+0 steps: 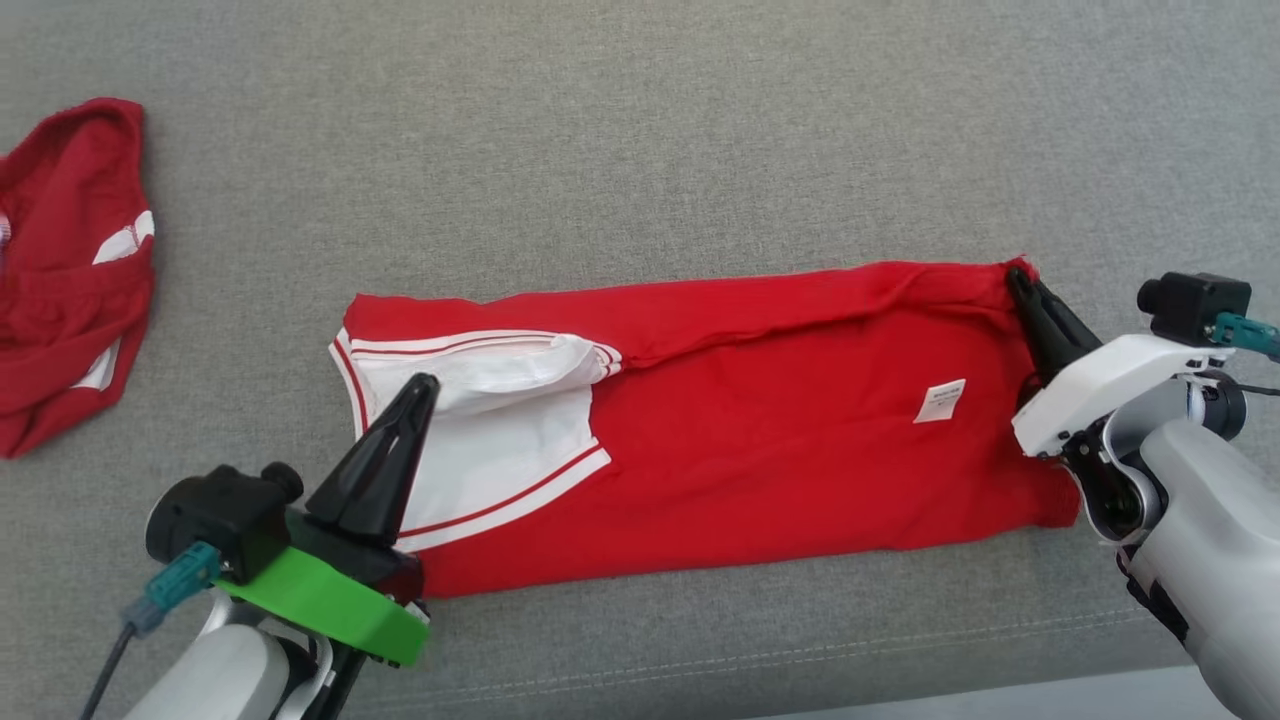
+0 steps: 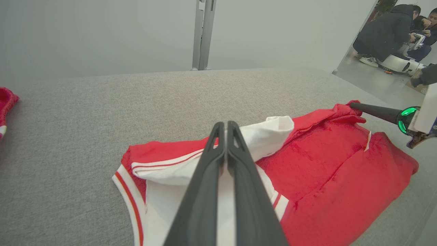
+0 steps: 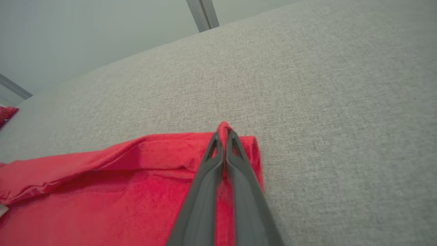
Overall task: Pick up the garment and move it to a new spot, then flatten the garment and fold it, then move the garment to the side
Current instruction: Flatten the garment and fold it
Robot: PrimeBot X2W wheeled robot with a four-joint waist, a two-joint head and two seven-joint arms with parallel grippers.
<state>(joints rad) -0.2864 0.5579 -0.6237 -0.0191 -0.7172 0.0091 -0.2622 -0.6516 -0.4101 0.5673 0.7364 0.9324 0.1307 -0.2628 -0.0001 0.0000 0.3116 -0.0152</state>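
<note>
The garment point(image 1: 780, 430) is a red shirt with white, red-striped sleeve parts, lying stretched out left to right on the grey fabric surface point(image 1: 640, 130). My right gripper point(image 1: 1018, 275) is shut on the garment's far right corner; in the right wrist view a small peak of red cloth point(image 3: 223, 125) sticks up between its tips point(image 3: 223, 134). My left gripper point(image 1: 425, 385) is shut and hovers over the white sleeve point(image 1: 500, 430) at the garment's left end. Nothing shows between its fingers point(image 2: 205, 177) in the left wrist view, where the garment point(image 2: 324, 164) lies beyond them.
A second red and white garment point(image 1: 70, 270) lies crumpled at the surface's far left edge. The surface's front edge point(image 1: 1000, 695) runs along the bottom right. People point(image 2: 385, 30) crouch on the floor beyond the surface in the left wrist view.
</note>
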